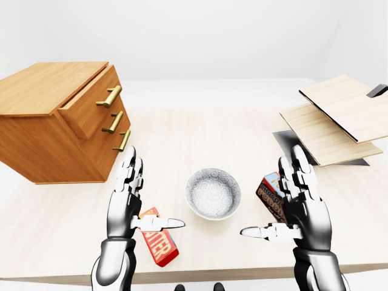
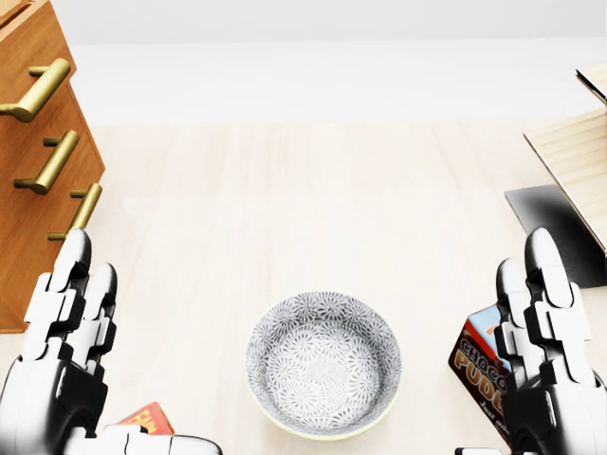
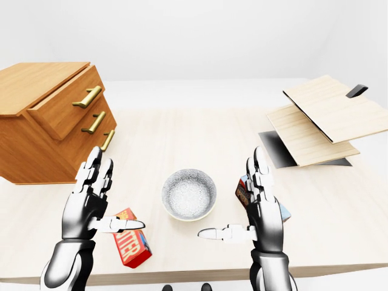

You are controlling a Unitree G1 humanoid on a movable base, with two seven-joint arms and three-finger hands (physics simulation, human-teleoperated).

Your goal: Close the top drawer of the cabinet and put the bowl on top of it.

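Grey, flower-patterned ceramic bowl [image 2: 323, 365] sits on the pale wooden table [image 1: 194, 136], between the left robot hand [image 1: 124, 209] and the right robot hand [image 1: 309, 212]. Both are spread open with fingers up, touching nothing. At the left-eye view's left stands the brown wooden cabinet [image 1: 42, 133], its top drawer [image 1: 91, 103] pulled partly out. A red box [image 1: 159, 244] lies near the left robot hand, and a chocolate pudding box [image 1: 268, 195] is beside the right.
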